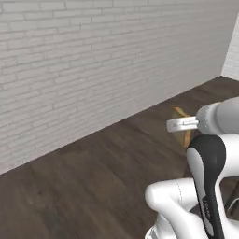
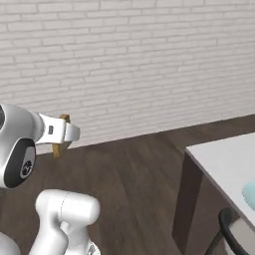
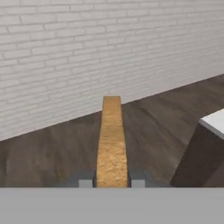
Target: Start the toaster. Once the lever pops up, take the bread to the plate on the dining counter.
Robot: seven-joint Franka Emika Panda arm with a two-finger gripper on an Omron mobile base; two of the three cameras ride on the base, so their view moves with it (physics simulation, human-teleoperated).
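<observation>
Between my gripper's (image 3: 112,181) closed fingers I hold the golden-tan bread slice (image 3: 111,140); ahead, the white slab dining counter (image 2: 224,162) and pale blue-green plate (image 2: 250,193) await delivery.

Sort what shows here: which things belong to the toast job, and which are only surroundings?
Job:
- bread, clamped edge-on in the tool
- dining counter, white slab at right
- plate, pale edge on that counter

Surroundings:
- brick wall
- dark wood floor
- dark curved chair back beside the counter
</observation>
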